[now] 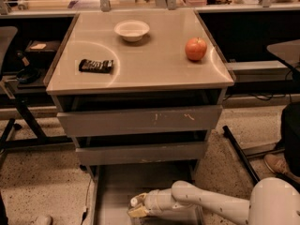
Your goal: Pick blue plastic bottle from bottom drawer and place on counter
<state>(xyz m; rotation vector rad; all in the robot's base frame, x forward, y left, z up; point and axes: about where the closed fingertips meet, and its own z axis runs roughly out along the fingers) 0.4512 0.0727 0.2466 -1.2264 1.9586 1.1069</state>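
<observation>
The small clear plastic bottle with the white cap and pale bluish label is not plainly made out. A pale rounded shape (pixel 134 201) is seen right at the gripper's tip and may well be its cap, so the bottle is judged to lie low in the wide, shallow grey metal bottom drawer (pixel 112 186). The cream-tipped gripper (pixel 137 208) is down inside that drawer, near its front, at the end of the smooth white arm (pixel 206 203). It is nearly closed and still closing, but whether anything is held cannot be told.

For a good grasp, the bottle's body should be taken below the cap, squarely across. Thin clear plastic is slick and gives under pressure (a light squeeze is likely enough). Once it is held, it should be drawn outward before being raised, since the two scuffed grey drawer fronts (pixel 140 121) sit just above. A straight lift could knock the bottle against them.

The drawer floor is flat, dull sheet metal, on which a light bottle would slide easily. The glossy beige-grey counter (pixel 154 74), square with rounded corners, is marked by a bright curved reflection. On it are a round, shallow white bowl (pixel 131 30) at the back, a smooth red apple (pixel 195 48) to the right and a flat dark snack wrapper (pixel 96 65) to the left. The bare middle between wrapper and apple is judged the safest place for the bottle, set upright.
</observation>
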